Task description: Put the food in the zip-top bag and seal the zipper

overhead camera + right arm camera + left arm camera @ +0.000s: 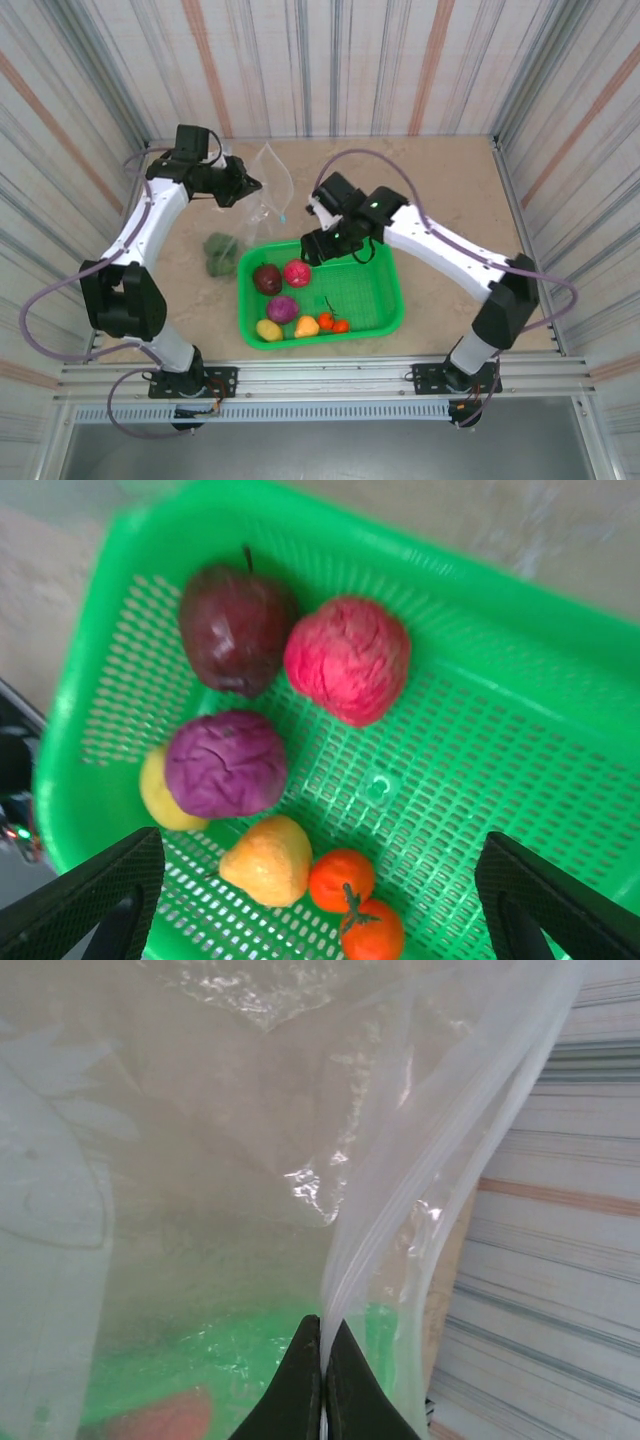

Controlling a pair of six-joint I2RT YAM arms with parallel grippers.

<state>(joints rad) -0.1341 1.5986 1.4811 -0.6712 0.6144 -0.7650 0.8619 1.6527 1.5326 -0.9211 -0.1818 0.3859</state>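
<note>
green veg [220,252] in bag by basket [385,290] | basket holds other food [347,658] | L gripper [322,1360] pinching bag [200,1160] edge | R gripper [320,880] spread above

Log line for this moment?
left tool: shut on bag edge | right tool: open over basket | green food: in bag | other food: in basket

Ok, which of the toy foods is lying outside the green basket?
The green vegetable pieces, lying in the bag just left of the basket. Every other piece of food sits inside the basket.
</note>
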